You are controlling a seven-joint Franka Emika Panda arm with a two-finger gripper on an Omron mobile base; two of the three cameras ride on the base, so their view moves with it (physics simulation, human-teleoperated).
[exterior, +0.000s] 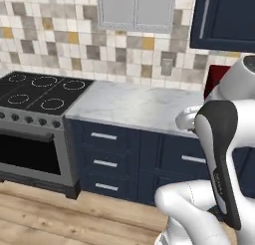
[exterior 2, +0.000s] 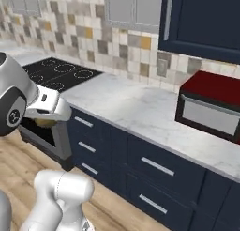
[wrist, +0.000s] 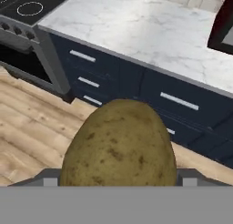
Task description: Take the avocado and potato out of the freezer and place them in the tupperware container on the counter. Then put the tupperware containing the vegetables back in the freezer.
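Room: a kitchen with mottled beige, grey and ochre wall tiles, navy wall cabinets and a pale plank floor.
Counter: the counter (exterior: 130, 104) was a white marble slab with grey veins, running from the stove toward the right.
Drawers: navy drawers (exterior 2: 154, 171) with silver handles sat under the slab's front edge.
Stove: a black cooktop (exterior: 39, 91) with white ring marks butted against the counter's left end, a dark oven door below it.
Box: a dark appliance with a red top (exterior 2: 213, 104) stood at the counter's back right, near the wall.
Potato: the potato (wrist: 119, 148), olive-brown with dull speckled skin, sat between the finger tips in the hand view, out in front of the counter's front edge and over the floor rather than on the slab.
Gripper: the gripper (wrist: 119, 177) was clamped on the potato with its jaws spread wide around it; a sliver of brown showed under the hand in the right base view.
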